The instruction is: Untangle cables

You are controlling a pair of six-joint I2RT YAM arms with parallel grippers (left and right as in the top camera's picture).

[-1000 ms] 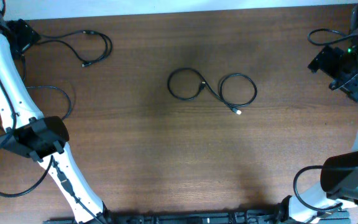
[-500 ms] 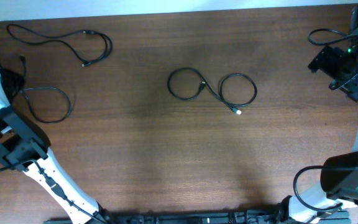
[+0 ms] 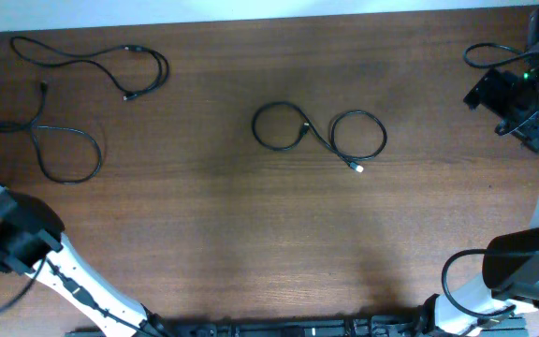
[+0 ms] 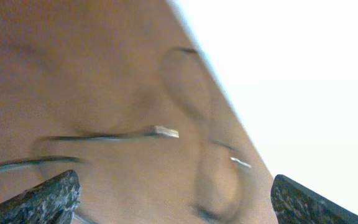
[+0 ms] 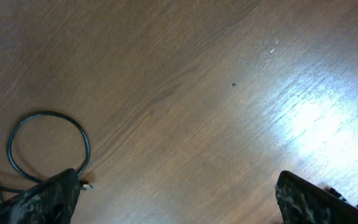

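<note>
Nearest the bases, the left arm (image 3: 12,234) sits in the near-left corner of the counter (image 3: 204,262). The right arm (image 3: 522,267) is in the near-right corner and runs up the right edge.

In its own wrist view the left fingers (image 4: 48,199) are spread wide apart with nothing between them. Past them everything's pretty blurred, but you can make out thin cord loops on the wood and a pale plug end (image 4: 165,131), close to the counter's edge.

The right fingers (image 5: 45,199) are also apart and empty. Just beyond the left one there's a round cable loop (image 5: 42,112) lying flat, and I can't tell which cord it belongs to.

From overhead, all three cables are separate and well apart, none touching.
- The left cable (image 3: 98,154) is one loose loop with crossed tails near the left edge.
- The middle cable (image 3: 318,134) is roughly centre, laid out like a figure-eight. It has two loops side by side, with its plug poking out on the near side of the right loop.
- Furthest back, the far cable (image 3: 162,65) is folded into a long, narrow loop in the far-left corner.
</note>
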